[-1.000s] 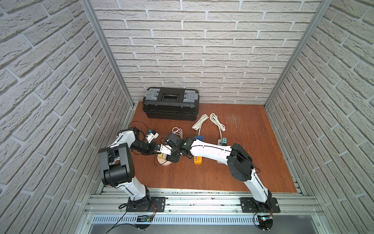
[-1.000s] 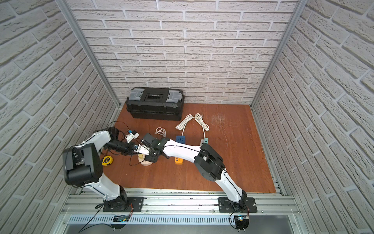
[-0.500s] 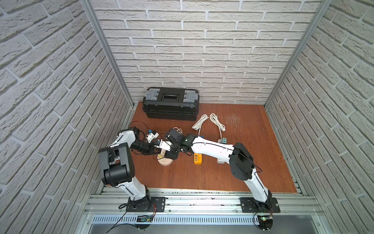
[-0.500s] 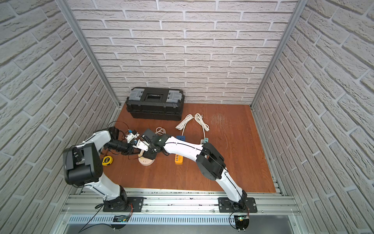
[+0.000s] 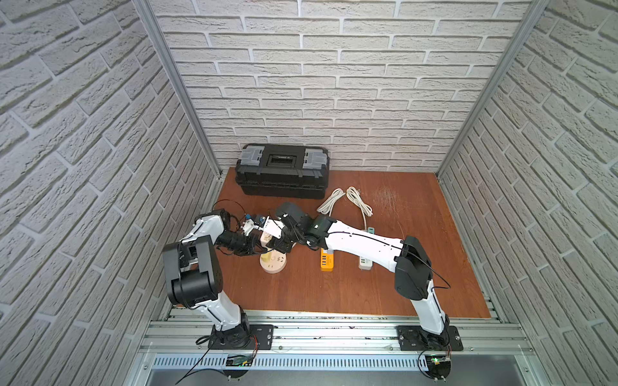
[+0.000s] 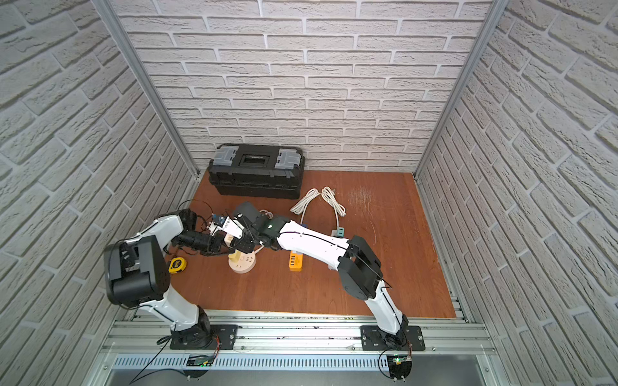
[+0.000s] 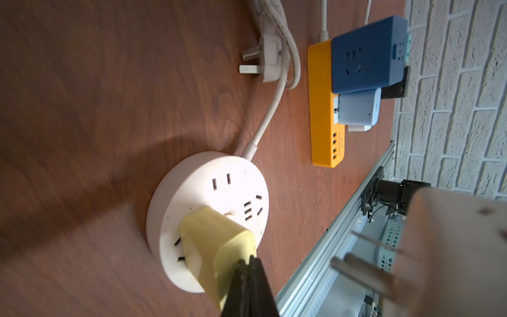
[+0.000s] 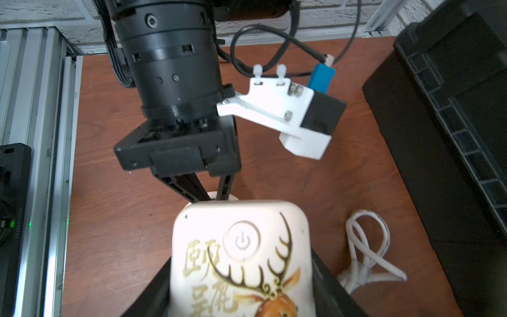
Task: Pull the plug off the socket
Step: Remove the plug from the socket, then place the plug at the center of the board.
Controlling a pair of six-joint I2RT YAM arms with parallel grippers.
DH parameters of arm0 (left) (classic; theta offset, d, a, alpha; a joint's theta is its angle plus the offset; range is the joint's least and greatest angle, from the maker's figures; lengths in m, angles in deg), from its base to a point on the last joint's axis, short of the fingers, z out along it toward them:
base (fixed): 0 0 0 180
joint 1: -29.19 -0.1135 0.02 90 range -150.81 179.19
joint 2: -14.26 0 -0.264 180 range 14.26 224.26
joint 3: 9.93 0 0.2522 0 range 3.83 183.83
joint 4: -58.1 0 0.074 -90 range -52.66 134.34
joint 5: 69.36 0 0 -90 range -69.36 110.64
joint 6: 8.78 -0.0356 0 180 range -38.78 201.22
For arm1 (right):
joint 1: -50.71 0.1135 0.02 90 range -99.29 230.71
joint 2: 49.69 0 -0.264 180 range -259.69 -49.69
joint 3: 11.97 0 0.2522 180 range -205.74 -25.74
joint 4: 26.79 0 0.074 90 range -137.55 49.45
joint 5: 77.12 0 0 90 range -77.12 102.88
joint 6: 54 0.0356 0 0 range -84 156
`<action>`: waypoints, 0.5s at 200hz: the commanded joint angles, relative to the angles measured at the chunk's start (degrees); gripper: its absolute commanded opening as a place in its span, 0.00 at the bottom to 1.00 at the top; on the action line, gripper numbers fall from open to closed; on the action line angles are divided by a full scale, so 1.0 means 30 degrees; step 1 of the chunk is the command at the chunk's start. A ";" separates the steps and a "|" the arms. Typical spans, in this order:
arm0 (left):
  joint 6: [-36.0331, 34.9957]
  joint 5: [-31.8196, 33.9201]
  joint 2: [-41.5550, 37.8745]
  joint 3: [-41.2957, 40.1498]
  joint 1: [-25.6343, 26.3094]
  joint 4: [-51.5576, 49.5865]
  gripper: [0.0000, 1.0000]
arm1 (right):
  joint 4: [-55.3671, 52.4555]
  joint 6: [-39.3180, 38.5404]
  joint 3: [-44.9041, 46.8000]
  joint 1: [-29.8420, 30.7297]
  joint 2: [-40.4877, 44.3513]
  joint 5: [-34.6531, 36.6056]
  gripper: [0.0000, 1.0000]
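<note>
A round white socket lies on the brown table with a pale yellow plug still in it. My left gripper is shut with nothing between its jaws, and its tips rest against that yellow plug. Shut on a cream plug with a deer picture and a power button is my right gripper. In the left wrist view this cream plug hangs above and beside the socket, its metal prongs bare in the air.
A black toolbox stands at the back. An orange power strip with a blue adapter, a white power strip and looped white cable lie to the right. A yellow tape measure is at the left.
My right gripper has risen and drawn back from the round socket with the cream plug in it, so its prongs are out. The left gripper and the socket stayed put.
</note>
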 commanded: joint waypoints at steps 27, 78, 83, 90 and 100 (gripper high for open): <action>-0.0343 0.6044 0.1334 -0.1589 0.0258 0.1873 0.00 | -0.0451 0.3261 0.3398 -0.2406 0.5487 0.3616 0.03; -0.0253 0.6081 0.1139 -0.1657 0.0260 0.1960 0.00 | -0.5350 0.6530 0.4946 -0.6853 0.8807 0.7181 0.03; -0.0270 0.6081 0.1142 -0.1659 0.0247 0.1967 0.00 | -0.5803 0.6720 0.5048 -0.7385 0.9030 0.7352 0.03; -0.0259 0.6109 0.1155 -0.1633 0.0258 0.1967 0.00 | -0.6173 0.6940 0.5279 -0.8144 0.9291 0.7689 0.03; -0.0256 0.6087 0.1192 -0.1629 0.0246 0.1967 0.00 | -0.6588 0.7260 0.5679 -0.9242 0.9508 0.8255 0.03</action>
